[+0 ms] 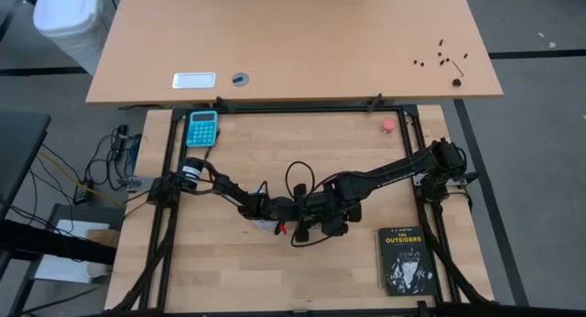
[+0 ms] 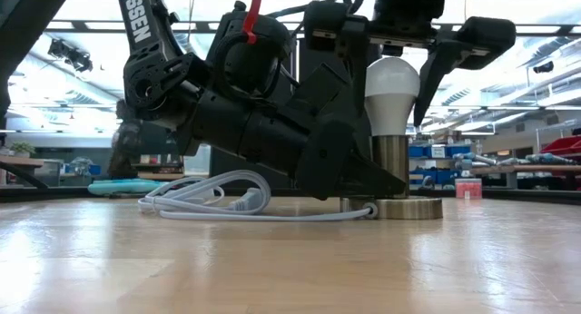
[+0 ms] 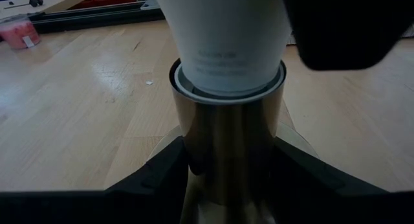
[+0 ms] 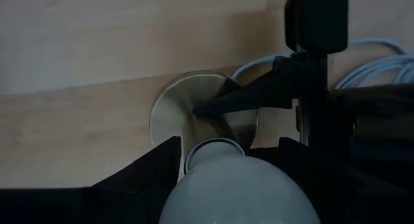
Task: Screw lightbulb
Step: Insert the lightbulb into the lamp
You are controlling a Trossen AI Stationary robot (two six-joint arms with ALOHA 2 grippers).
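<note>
High view: overhead, straight down, far off; takes in whole table point(image 1: 229, 271) and both arms.
Low view: at tabletop height, level across wood toward room behind; close to lightbulb point(image 2: 391, 94) on metal socket point(image 2: 392, 173).
Left wrist view: very near socket stem, looking level, lightbulb filling upper frame.
Right wrist view: above lightbulb, looking down onto socket base.
Shared by low and both wrist views: lightbulb in socket.

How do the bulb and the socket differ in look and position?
The bulb is white and rounded; the socket is a shiny metal cylinder. The bulb sits on top with its narrow end in the socket, while the socket stands on a flat base on the table. Both are upright.
</note>
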